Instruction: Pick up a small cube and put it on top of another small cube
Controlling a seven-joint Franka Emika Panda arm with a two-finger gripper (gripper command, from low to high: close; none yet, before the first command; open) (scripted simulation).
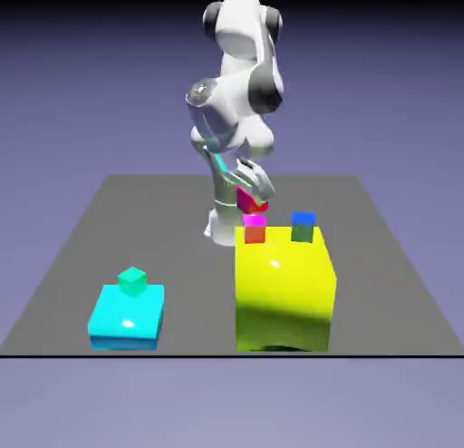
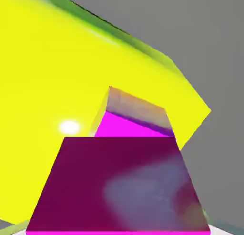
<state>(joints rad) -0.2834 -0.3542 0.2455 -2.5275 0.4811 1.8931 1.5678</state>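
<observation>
cyan block (image 1: 127,321) is lying at the near left of the bench (image 1: 68,265), carrying a teal-green cube (image 1: 132,280); a big yellow block (image 1: 283,292) is sitting at near right. on its far part, a pink-topped cube (image 1: 255,230) is resting left of a blue cube (image 1: 303,228). just beyond, the jaws are gripping the magenta cube (image 2: 116,186), holding it tilted, near the pink-topped one.

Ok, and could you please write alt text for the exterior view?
A white robot arm's gripper holds a magenta cube just above a small pink-and-red cube. That cube and a blue-topped one sit on a big yellow block; a teal cube tops a cyan block.
</observation>
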